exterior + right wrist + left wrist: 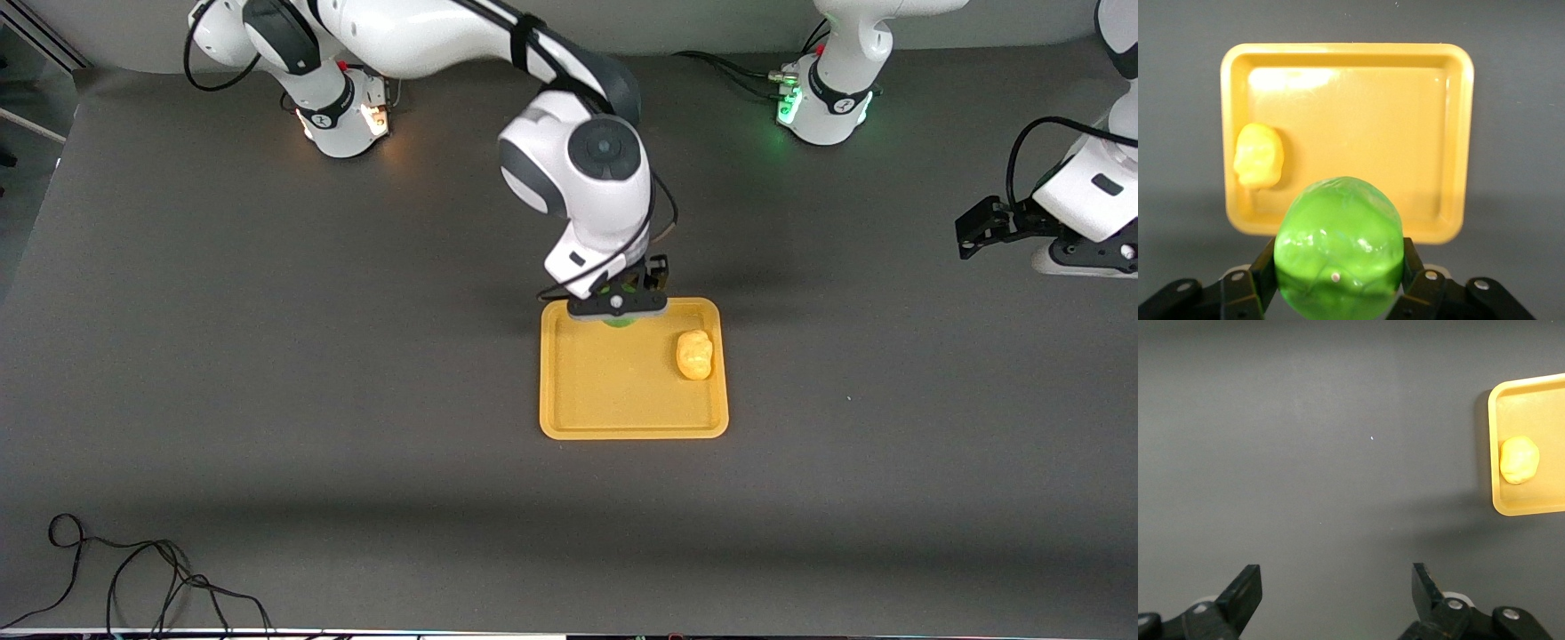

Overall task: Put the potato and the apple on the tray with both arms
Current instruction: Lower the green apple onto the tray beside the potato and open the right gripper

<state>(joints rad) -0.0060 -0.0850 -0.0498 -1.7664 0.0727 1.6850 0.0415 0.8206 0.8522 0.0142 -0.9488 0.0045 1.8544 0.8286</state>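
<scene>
The right gripper (620,307) hangs over the tray (622,404) edge nearest the robots' bases, jaws clamped on the apple (1338,243). The potato (694,355) lies in the tray, mid-bench, against the rim toward the left arm's end. The left gripper (1331,593) waits above bare bench at that end, jaws apart; a loose black cable (133,569) lies at the bench's front corner on the right arm's side.

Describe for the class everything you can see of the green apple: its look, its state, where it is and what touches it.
The apple is a round, bright green toy with a glossy, faintly faceted, plastic-looking skin that catches highlights. The right gripper holds it, one black finger pressed to each side. It hangs over the edge of the orange-yellow tray nearest the robots' bases, not yet set down. In the front view the gripper hides all but a green sliver.
</scene>
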